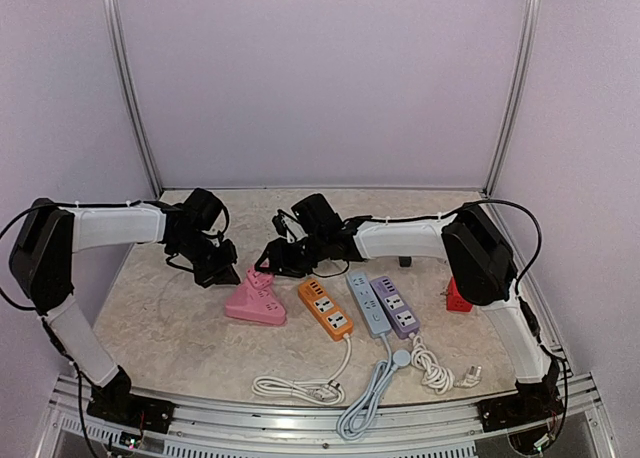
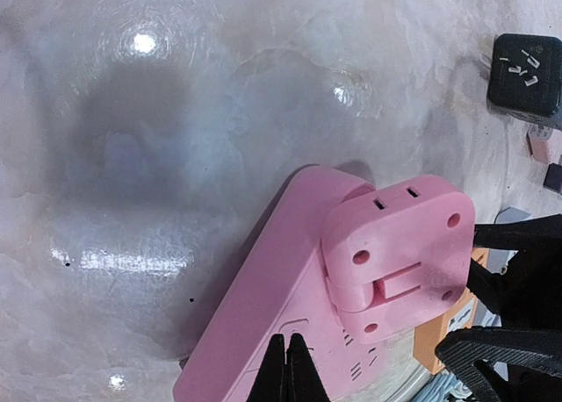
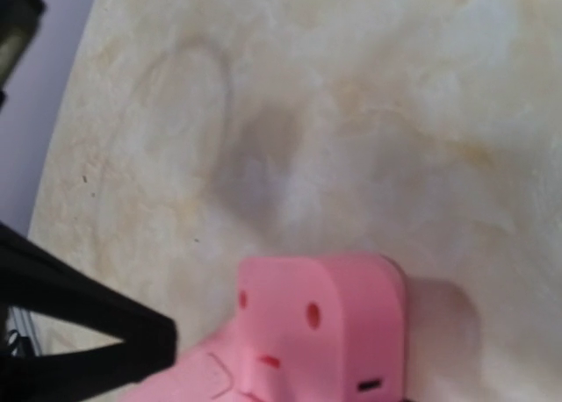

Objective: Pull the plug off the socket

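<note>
A pink socket strip (image 1: 252,306) lies left of centre on the table, with a chunky pink plug (image 1: 262,278) seated at its far end. My left gripper (image 1: 222,268) is shut with nothing in it. In the left wrist view its closed tips (image 2: 288,354) hover over the socket strip (image 2: 255,305), just short of the plug (image 2: 399,244). My right gripper (image 1: 274,260) reaches in from the right. Its black fingers (image 2: 514,235) stand apart on either side of the plug's end. In the right wrist view the plug (image 3: 320,319) fills the bottom edge and my own fingers do not show.
Right of the pink strip lie an orange strip (image 1: 326,309), a blue-grey strip (image 1: 367,304) and a purple strip (image 1: 394,306), with coiled cables (image 1: 300,386) toward the near edge. A red cube (image 1: 457,296) sits at the right. A black adapter (image 2: 525,73) lies beyond.
</note>
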{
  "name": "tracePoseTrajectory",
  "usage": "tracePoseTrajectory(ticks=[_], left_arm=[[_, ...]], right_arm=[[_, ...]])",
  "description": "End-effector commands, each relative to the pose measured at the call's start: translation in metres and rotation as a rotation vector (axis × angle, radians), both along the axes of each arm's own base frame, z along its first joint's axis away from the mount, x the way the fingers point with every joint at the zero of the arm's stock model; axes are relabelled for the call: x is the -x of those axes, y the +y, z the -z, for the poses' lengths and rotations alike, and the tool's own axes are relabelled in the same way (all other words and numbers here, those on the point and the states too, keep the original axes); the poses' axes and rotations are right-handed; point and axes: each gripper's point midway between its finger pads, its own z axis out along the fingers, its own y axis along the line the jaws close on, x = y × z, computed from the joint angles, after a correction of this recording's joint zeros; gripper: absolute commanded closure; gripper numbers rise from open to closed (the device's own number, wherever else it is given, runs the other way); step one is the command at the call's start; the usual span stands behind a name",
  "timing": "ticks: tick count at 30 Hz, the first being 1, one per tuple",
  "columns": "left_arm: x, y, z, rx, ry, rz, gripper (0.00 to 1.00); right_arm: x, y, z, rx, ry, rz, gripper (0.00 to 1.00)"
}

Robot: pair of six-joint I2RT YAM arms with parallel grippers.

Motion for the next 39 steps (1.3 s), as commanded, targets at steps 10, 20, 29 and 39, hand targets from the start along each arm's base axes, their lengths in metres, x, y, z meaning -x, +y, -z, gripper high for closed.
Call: tracePoseTrajectory(ticks=[10,20,29,39], left_arm=[[0.003,-0.001,0.005,0.001,0.004,0.026,1.0],[0.004,-0.002,0.003,0.001,0.0,0.026,1.0],[0.005,-0.001,0.001,-0.002,-0.004,0.027,1.0],[0.005,-0.018,-0.001,0.0,-0.007,0.054,1.0]], right_arm=[[0.01,0.019,-0.015,-0.033,-0.009,-0.034,0.54],[0.011,0.024,0.002,-0.003,0.005,-0.036,0.57],[0.01,0.026,0.011,0.02,0.008,-0.031,0.65],[0.005,-0.003,0.005,0.093,-0.041,0.066,0.9]])
